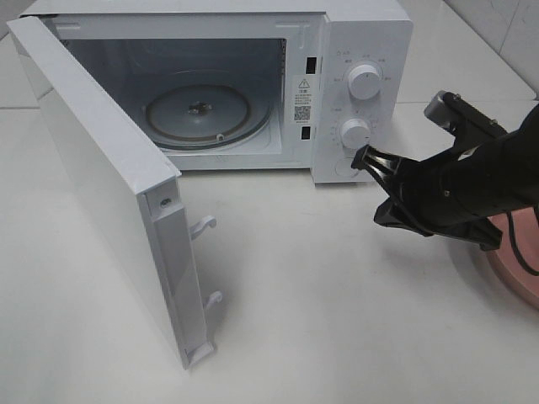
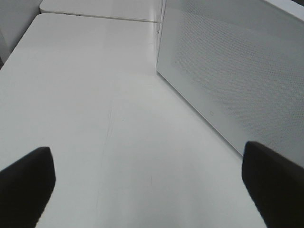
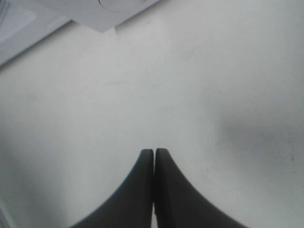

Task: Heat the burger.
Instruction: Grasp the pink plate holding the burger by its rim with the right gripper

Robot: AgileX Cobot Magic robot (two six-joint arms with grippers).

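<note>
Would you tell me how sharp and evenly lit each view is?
Exterior high: sharp, evenly lit, microwave cavity dimmer. Left wrist: left gripper fingers are dark blurs. Right wrist: shut right gripper out of focus, soft shadow on the table.

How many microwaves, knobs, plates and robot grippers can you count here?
Microwave: 1
Knobs: 2, upper knob and lower knob
Pink plate: 1
Grippers: 2, left gripper and right gripper
Total: 6
</note>
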